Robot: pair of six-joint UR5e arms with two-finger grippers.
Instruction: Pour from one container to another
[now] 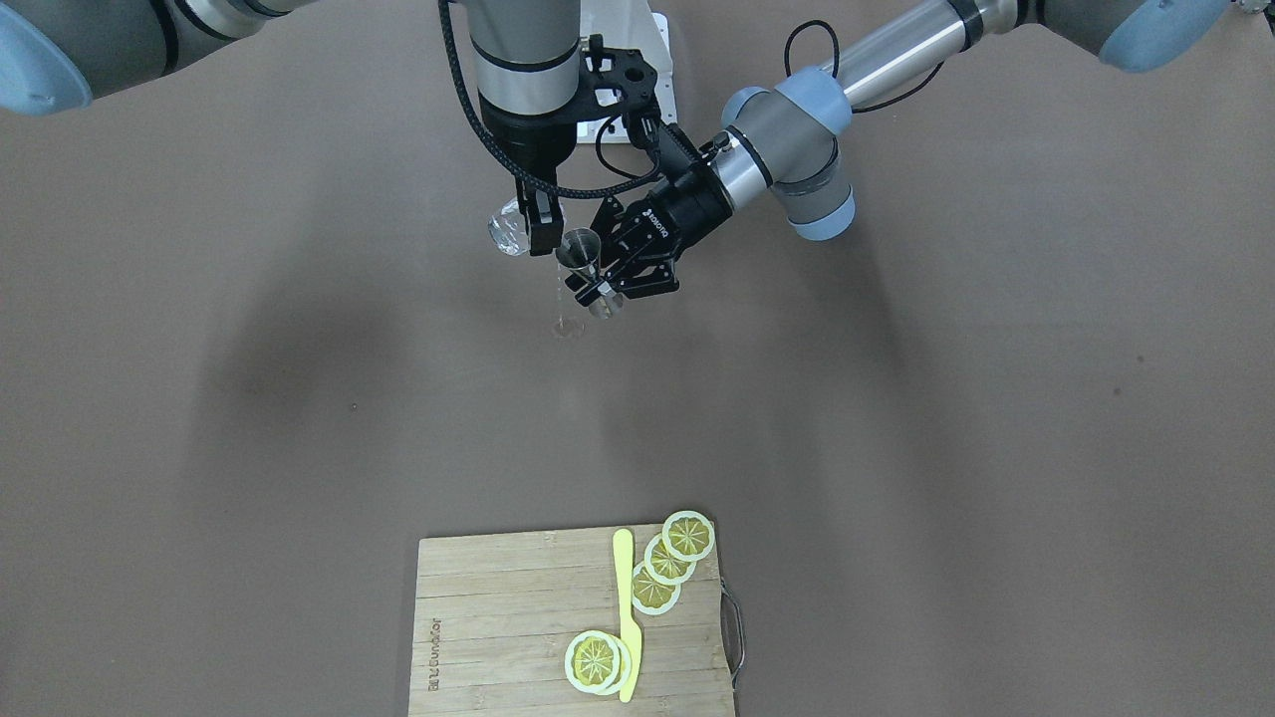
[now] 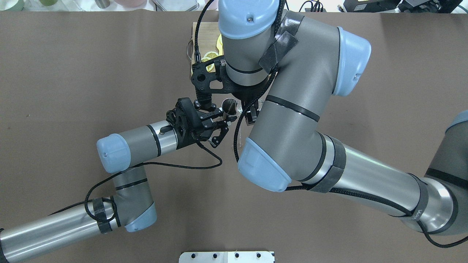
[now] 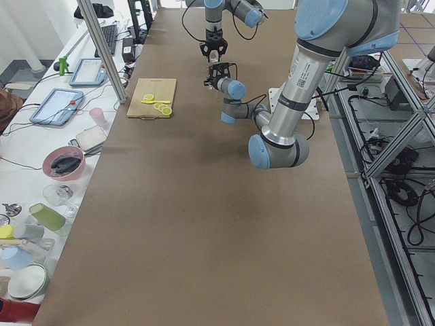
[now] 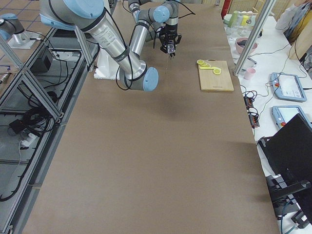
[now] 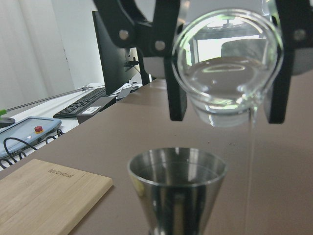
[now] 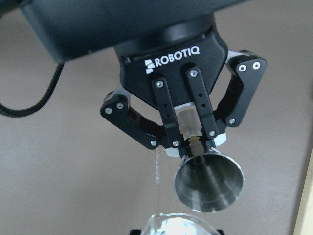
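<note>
Right gripper (image 1: 528,229) clamps the glass (image 1: 506,234), tipped to pour; left gripper (image 1: 596,289) pinches the jigger (image 1: 579,249) at its waist — yet the stream (image 5: 252,147) falls beside it.

A robotics laboratory: grey-and-blue robot arms (image 2: 299,109) are mounted at a long brown-covered table (image 3: 204,258), flanked by aluminium framing (image 4: 34,87) with loose cables (image 4: 29,119) on the tiled floor beneath. Along one side runs a white bench (image 3: 27,136) carrying teach pendants (image 3: 58,106), a keyboard (image 3: 109,37), a monitor (image 5: 110,54) and a clutter of cups and bowls (image 3: 63,163).
</note>
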